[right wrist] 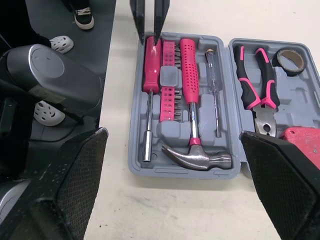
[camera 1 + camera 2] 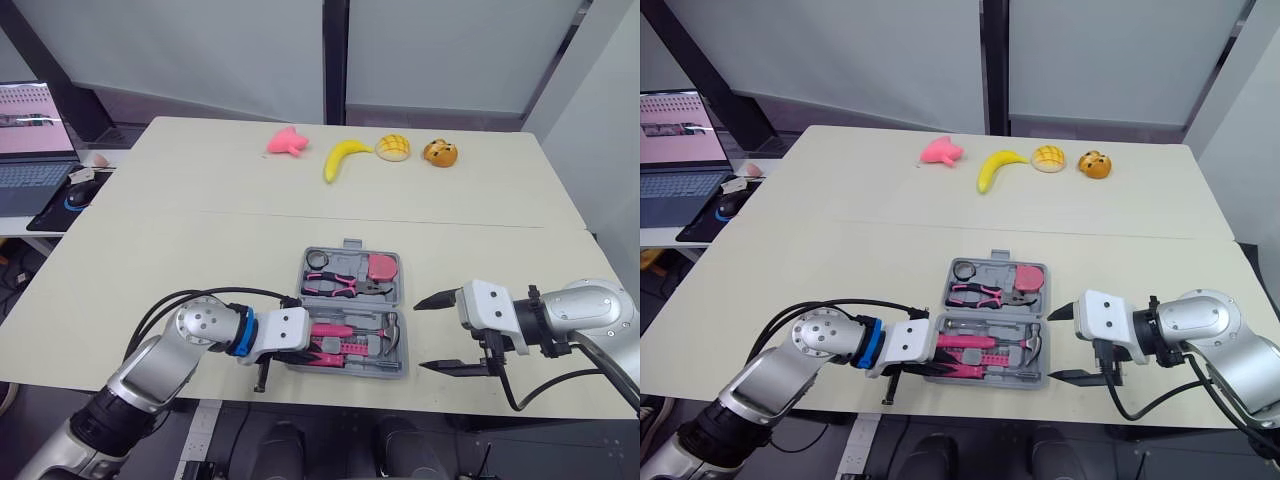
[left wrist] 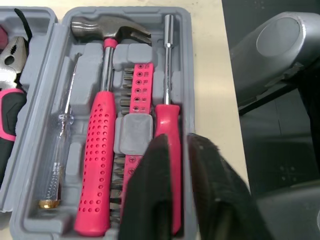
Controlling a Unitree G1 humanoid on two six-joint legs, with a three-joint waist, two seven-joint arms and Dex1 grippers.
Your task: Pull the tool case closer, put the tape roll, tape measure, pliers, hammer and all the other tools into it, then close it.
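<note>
The grey tool case (image 2: 396,364) lies open near the table's front edge. Its near half holds a pink-handled hammer (image 3: 97,165), a bit strip, a clear tester screwdriver (image 3: 59,150) and a pink nut driver (image 3: 167,65). The far half holds pliers (image 2: 335,287), a black tape roll (image 2: 317,260) and a pink tape measure (image 2: 381,266). My left gripper (image 2: 262,378) is at the case's front left corner, shut, its tips over the nut driver's handle end. To the right of the case my right gripper (image 2: 440,334) is wide open with nothing in it.
A pink toy (image 2: 286,141), a banana (image 2: 343,156), a bun (image 2: 393,148) and a small orange toy (image 2: 440,153) line the table's far side. A laptop (image 2: 35,150) and a mouse (image 2: 78,195) sit on a desk to the left.
</note>
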